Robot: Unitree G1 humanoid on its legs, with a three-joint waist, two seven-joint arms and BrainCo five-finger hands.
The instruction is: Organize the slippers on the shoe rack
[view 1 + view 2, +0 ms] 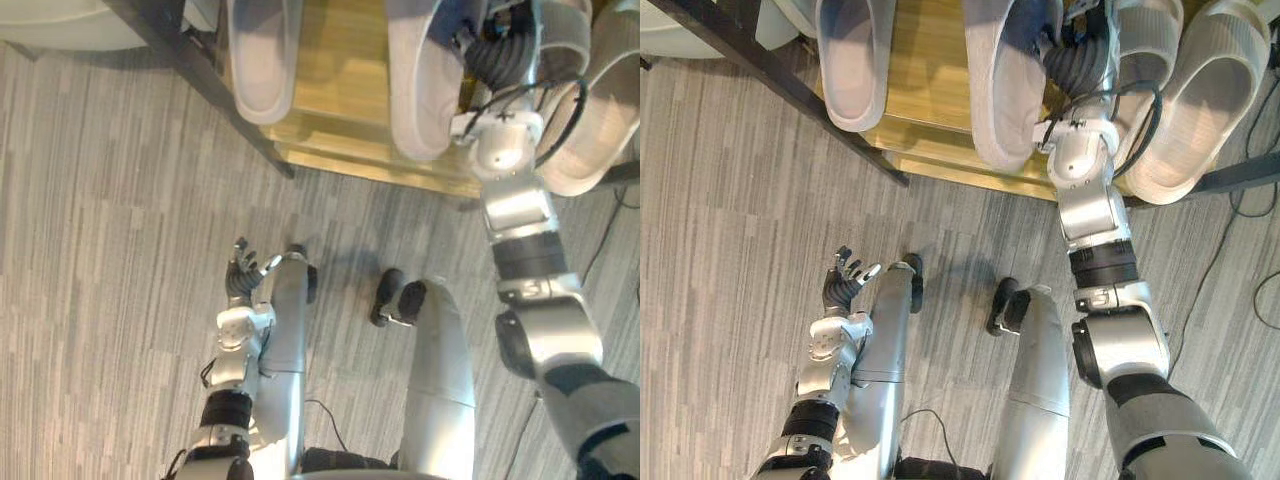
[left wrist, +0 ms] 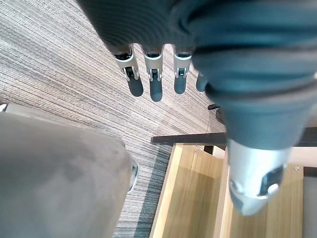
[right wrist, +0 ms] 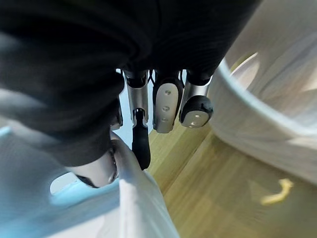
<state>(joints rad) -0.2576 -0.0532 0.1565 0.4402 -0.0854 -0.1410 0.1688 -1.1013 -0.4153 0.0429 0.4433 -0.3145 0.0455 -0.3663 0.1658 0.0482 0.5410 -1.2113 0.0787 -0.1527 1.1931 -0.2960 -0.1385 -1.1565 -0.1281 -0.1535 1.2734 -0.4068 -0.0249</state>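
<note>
Slippers [image 1: 855, 60] in a row on the shoe rack [image 1: 930, 70]

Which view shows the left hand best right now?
The left eye view: the whole left hand hangs open over the carpet, holding nothing. The right eye view shows the same. The left wrist view gives its straight fingers from close.

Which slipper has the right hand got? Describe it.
On the shoe rack's wooden shelf, slippers lie in a row. Take the pale grey slipper, second from the robot's left, heel overhanging the edge. Its twin and the beige ribbed pair lie free; this one's rim is pinched by the right hand.
</note>
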